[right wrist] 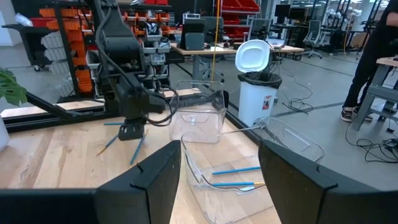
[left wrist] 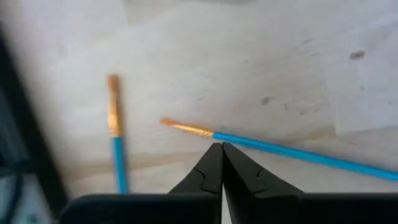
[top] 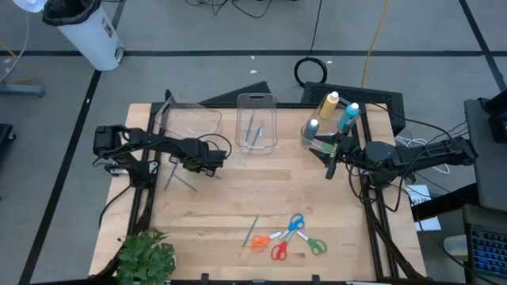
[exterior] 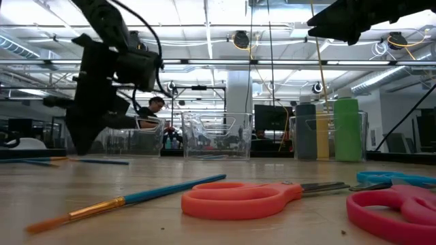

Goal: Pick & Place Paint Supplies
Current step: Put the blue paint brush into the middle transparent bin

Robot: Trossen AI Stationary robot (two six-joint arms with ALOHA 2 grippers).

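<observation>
Left gripper pressed together at table's 9 o'clock, tips just over blue brush, nothing visibly pinched. Right gripper spread, parked at 2 o'clock beside paint bottles.

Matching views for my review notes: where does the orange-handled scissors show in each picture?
High view: orange-handled scissors lies near the table's front edge, left of the scissors cluster.
Low view: orange-handled scissors in the foreground, centre.
Left wrist view: not in it.
Right wrist view: not in it.
Shared landmark: the middle clear bin.
</observation>
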